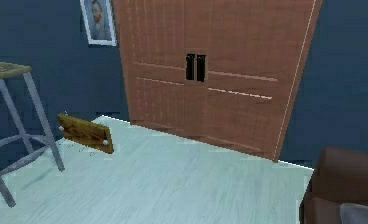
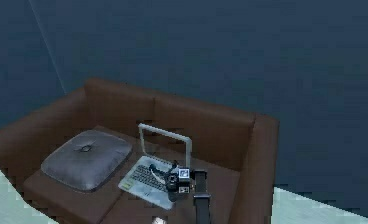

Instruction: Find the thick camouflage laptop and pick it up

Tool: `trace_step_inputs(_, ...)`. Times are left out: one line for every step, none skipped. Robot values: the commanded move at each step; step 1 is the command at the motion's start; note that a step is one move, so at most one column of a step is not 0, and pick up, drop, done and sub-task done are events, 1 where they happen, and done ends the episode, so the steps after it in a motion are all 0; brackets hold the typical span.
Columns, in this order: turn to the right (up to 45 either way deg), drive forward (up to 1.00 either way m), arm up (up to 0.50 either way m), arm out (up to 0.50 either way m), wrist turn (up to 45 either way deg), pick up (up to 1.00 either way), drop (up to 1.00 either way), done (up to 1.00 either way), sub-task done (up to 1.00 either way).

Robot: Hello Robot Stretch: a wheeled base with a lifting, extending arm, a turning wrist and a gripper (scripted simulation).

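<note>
1. Sofa point(image 2: 112, 110), brown, with a low back and arms, stands against a dark blue wall point(image 2: 222, 50) in the arm side view. Pale floor point(image 2: 322, 210) shows at its right.
2. Cushion point(image 2: 87, 160), grey and square with a button at its centre, lies flat on the left part of the sofa's seat.
3. Laptop point(image 2: 144, 175) sits on the seat just to the right of the cushion. Its lid stands upright toward the backrest, and its pale mottled keyboard half lies flat on the seat.
4. Arm point(image 2: 202, 205), a dark bar, rises from the bottom edge of the arm side view and ends at the laptop's near right corner.
5. Gripper point(image 2: 172, 183) shows as a dark body at the arm's far end, against the laptop's keyboard half. Because the laptop rests on the seat right there, it cannot be told whether the gripper holds anything or touches it.
6. Double doors point(image 1: 217, 70) of reddish-brown wood, with two dark handles at the middle, face the camera in the forward view.
7. Framed picture point(image 1: 98, 22) hangs on the blue wall to the left of the doors.
8. Stool point(image 1: 17, 110) with grey legs stands at the forward view's left edge. A wooden board point(image 1: 87, 132) lies on the pale floor just beside it.
9. Brown upholstered corner point(image 1: 342, 180) fills the forward view's lower right.
</note>
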Motion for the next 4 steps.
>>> trace_step_inputs(0.0, 0.00, -0.30, 0.00, 0.0, 0.00, 0.00, 0.00, 0.00)
trace_step_inputs(0.0, 0.00, 0.00, 0.00, 0.0, 1.00, 0.00, 0.00, 0.00)
trace_step_inputs(0.0, 0.00, 0.10, 0.00, 0.0, 0.00, 0.00, 0.00, 0.00)
trace_step_inputs(0.0, 0.00, 0.00, 0.00, 0.0, 0.00, 0.00, 1.00, 0.00)
